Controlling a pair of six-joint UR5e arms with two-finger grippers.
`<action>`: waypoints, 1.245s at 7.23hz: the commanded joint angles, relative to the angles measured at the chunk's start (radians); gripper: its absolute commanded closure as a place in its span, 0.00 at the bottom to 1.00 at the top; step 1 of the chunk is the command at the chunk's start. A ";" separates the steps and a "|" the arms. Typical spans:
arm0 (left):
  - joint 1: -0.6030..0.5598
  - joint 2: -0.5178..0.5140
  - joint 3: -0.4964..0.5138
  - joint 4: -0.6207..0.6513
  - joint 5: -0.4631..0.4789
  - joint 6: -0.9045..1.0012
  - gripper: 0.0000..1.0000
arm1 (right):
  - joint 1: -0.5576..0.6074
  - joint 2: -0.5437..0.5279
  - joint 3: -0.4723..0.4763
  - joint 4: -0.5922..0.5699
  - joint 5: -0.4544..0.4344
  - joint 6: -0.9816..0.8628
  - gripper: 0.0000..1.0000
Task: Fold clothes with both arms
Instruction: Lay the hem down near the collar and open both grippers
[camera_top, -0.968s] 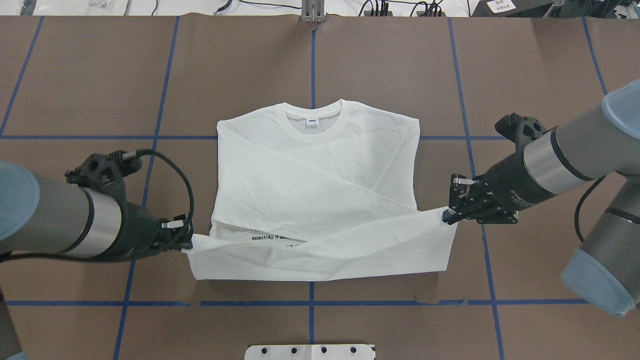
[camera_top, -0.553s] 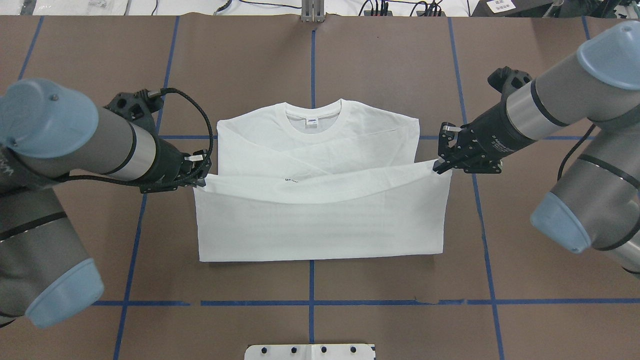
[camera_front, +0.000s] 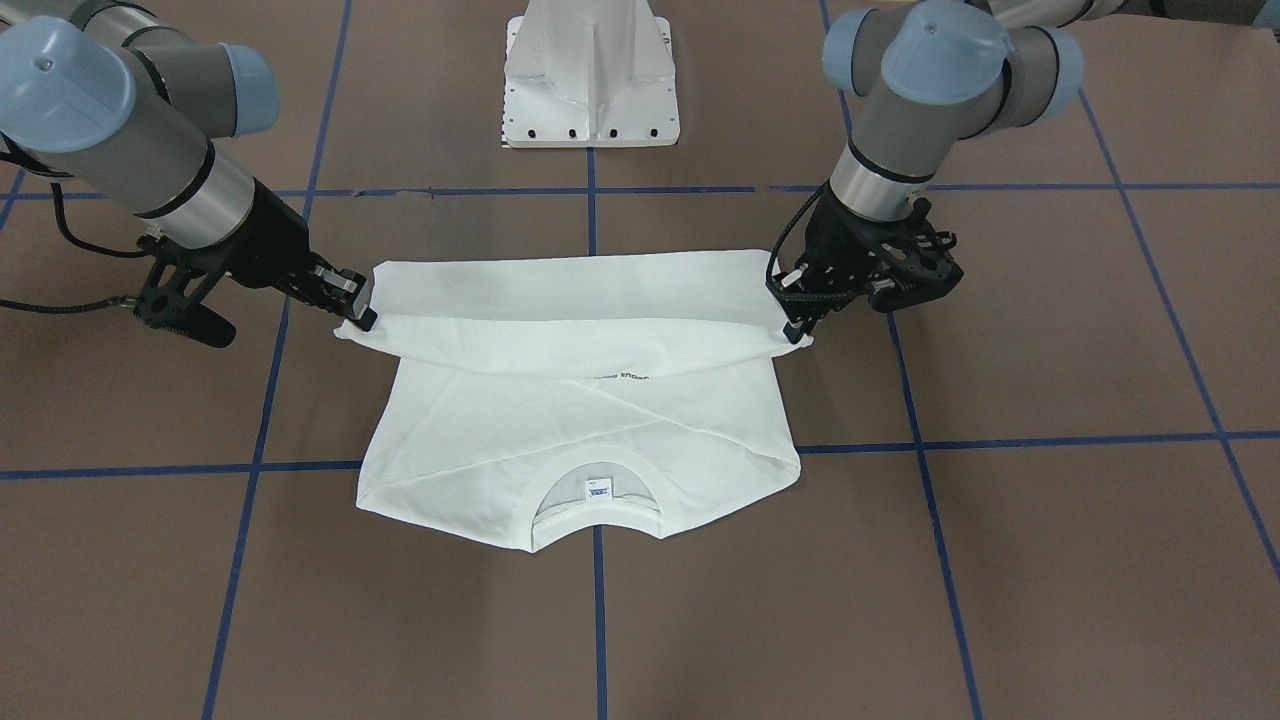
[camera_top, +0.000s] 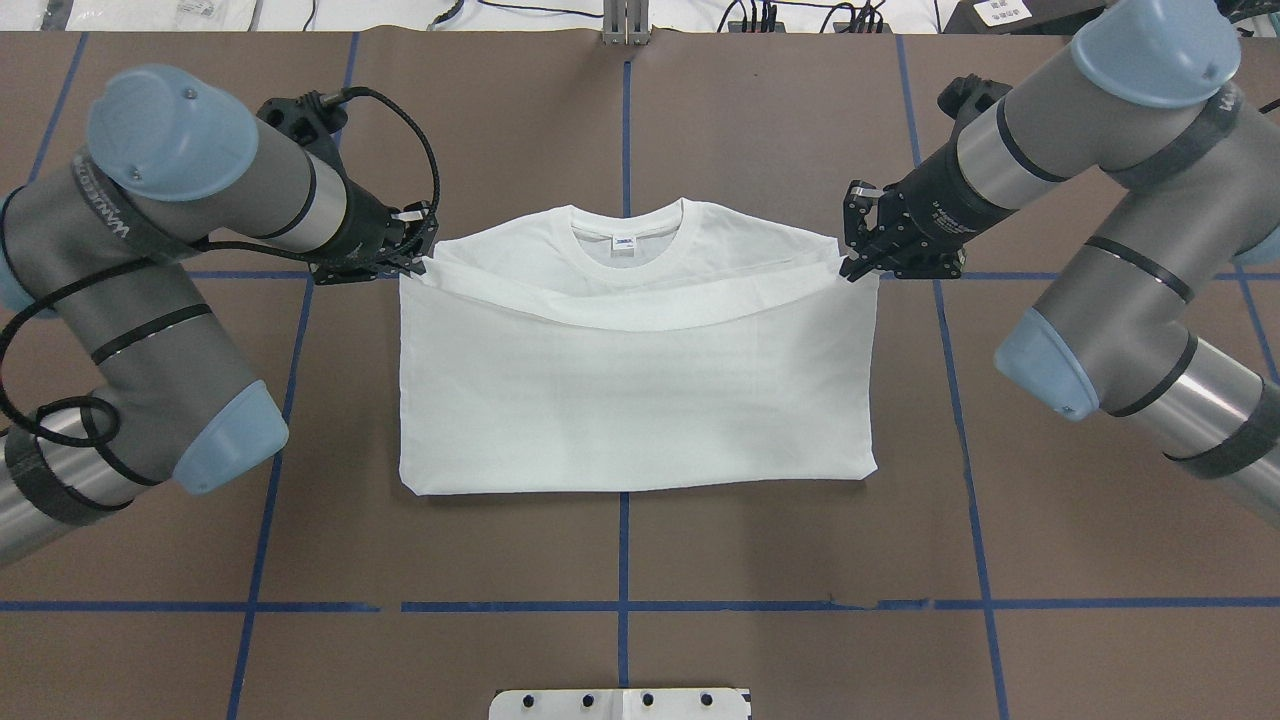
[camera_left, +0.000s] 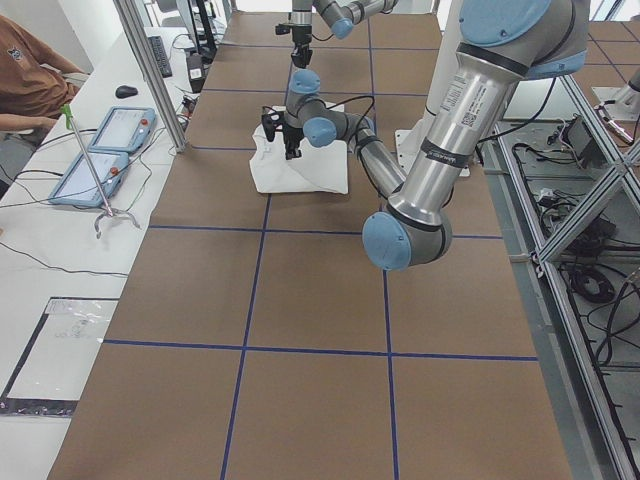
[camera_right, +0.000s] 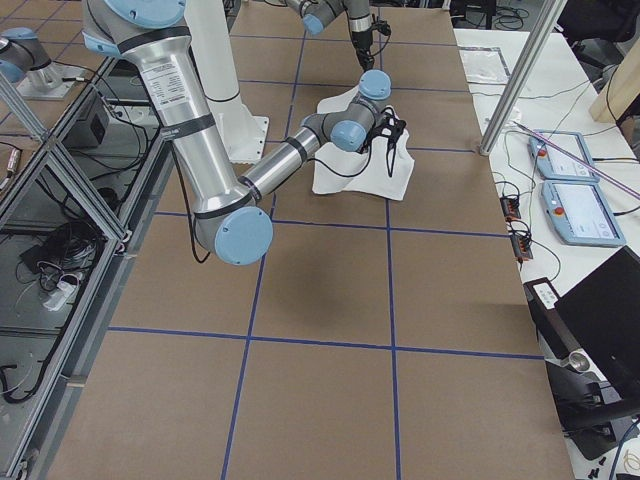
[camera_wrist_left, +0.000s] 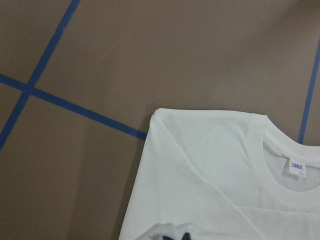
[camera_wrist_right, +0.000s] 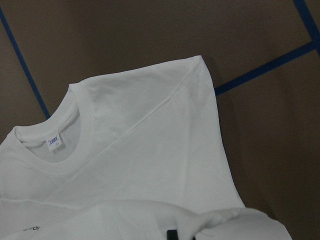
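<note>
Overhead exterior, near to far: white pedestal base (camera_top: 620, 703) at the near edge, then bare brown tabletop (camera_top: 800, 560) with a blue tape grid (camera_top: 623, 545). White T-shirt (camera_top: 640, 410) lies mid-tabletop, straddling the centre tape line. Its near edge is a flat crease on the tabletop. The bottom half is doubled over toward the collar, and the hem (camera_top: 640, 318) sags in the middle between two raised corners.

Left end effector (camera_top: 418, 262) pinches the hem corner on its side, fingers pressed together on the cloth. Right end effector (camera_top: 850, 266) does the same at the opposite corner. Both corners sit just short of the shoulders.

Ribbed collar (camera_top: 628, 222) is uncovered on the far side, with a blue-white neck label (camera_top: 625, 242) inside it; print too small to read. In the front-facing view a sliver of black printed text (camera_front: 620, 377) shows under the lifted hem, not legible.

Left arm (camera_top: 230, 195): elbow folded close to the robot, forearm running inward to the shirt. White lettering on its black band (camera_top: 105, 205), can't read it reliably. Right arm (camera_top: 1040, 140) mirrors that pose from the other side. Black cable (camera_top: 431, 160) loops over the left wrist.
</note>
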 joint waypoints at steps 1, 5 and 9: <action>-0.016 -0.022 0.118 -0.095 0.002 0.001 1.00 | 0.023 0.049 -0.117 0.002 -0.007 -0.051 1.00; -0.014 -0.024 0.301 -0.284 0.006 -0.001 1.00 | 0.039 0.110 -0.333 0.149 -0.029 -0.074 1.00; -0.014 -0.031 0.294 -0.279 0.002 -0.005 1.00 | 0.031 0.167 -0.380 0.152 -0.043 -0.073 1.00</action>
